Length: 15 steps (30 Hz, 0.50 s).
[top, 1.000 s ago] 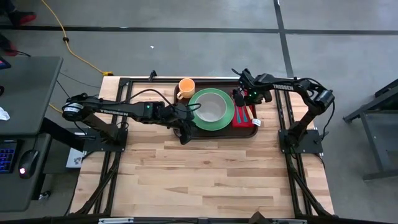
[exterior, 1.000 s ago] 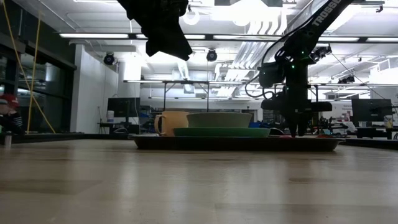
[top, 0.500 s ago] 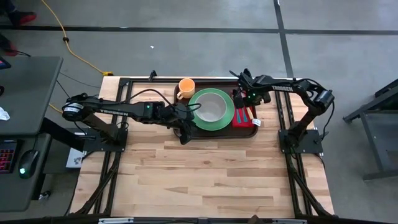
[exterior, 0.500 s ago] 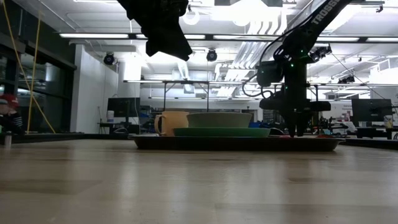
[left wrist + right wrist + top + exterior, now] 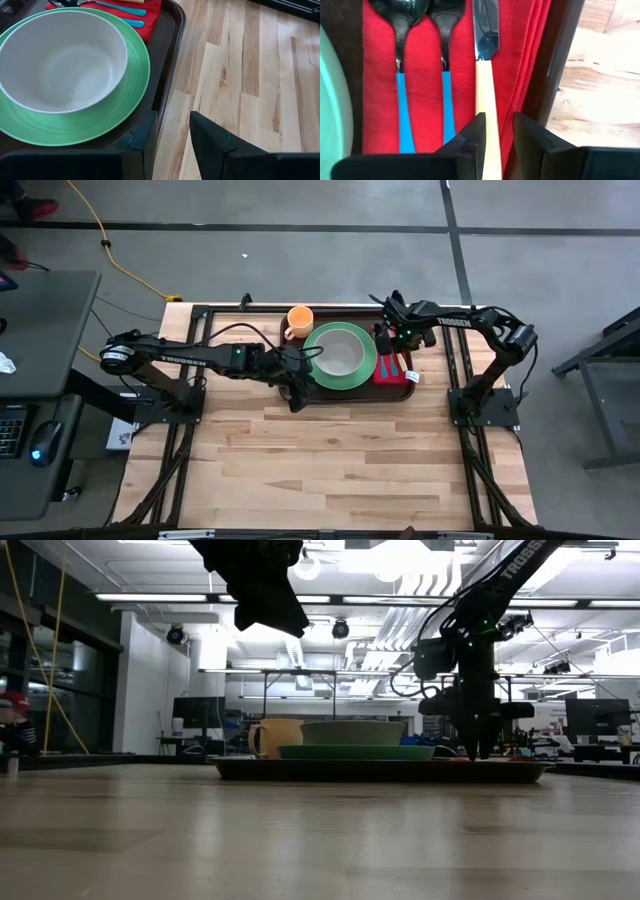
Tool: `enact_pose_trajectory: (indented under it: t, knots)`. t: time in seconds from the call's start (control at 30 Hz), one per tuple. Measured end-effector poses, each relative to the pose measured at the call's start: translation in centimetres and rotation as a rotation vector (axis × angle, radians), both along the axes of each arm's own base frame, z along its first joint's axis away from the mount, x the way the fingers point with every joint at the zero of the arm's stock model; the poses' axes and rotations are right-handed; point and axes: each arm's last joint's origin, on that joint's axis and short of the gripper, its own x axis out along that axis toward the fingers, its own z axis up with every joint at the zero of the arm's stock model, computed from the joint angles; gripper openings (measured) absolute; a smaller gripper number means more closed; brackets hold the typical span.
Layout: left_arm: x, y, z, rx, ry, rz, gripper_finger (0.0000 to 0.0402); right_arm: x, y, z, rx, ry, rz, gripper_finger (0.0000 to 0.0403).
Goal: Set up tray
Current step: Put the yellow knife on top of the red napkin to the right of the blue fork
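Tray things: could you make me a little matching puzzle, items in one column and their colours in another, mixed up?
Things:
1. plate
2. napkin
3. mug
4. knife handle

Colours:
A. cream
B. orange
C. green
D. red

Pairs: 1-C, 2-D, 3-B, 4-A. All sit on the dark tray.
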Motion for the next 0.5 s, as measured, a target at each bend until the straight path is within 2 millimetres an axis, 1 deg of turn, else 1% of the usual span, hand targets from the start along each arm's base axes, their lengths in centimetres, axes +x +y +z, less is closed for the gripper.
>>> enact_pose_trajectory:
  t: [0.5]
  knots:
    - [0.0,-0.01,-0.01,-0.001,0.0,-0.001,0.0145,-0.01,0.13,0.02,0.032,-0.014,-0.005,0.0074]
